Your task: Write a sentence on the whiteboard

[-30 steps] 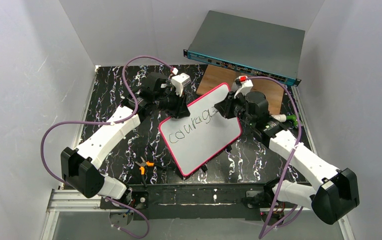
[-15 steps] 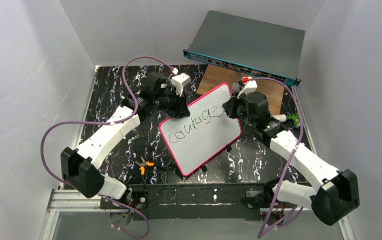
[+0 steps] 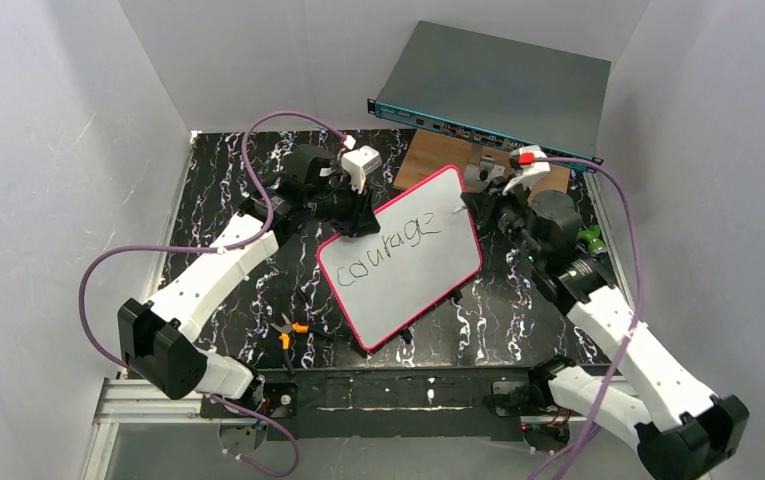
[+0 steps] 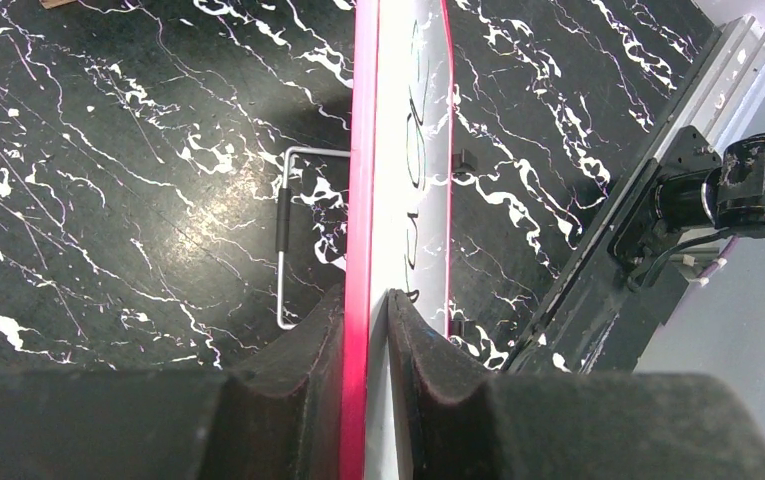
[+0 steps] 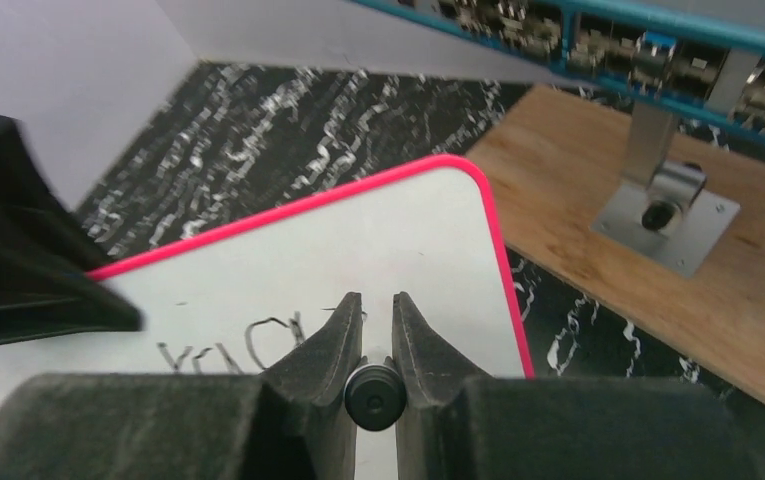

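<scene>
The whiteboard [image 3: 400,258] sits tilted on the black marbled desk [image 3: 218,190]. The left pincer [image 4: 366,300] is closed narrow on the pink frame at the board's far-left edge. The sentence [image 3: 383,248] on it reads just "courage", slanted. At the board's far-right edge the right pincer [image 5: 376,305] clamps a marker [image 5: 375,395]; whether the tip touches the board cannot be told. Behind the board stands a network switch [image 3: 498,90].

robot lab booth: white walls [image 3: 58,150], network switch [image 3: 498,85].
</scene>
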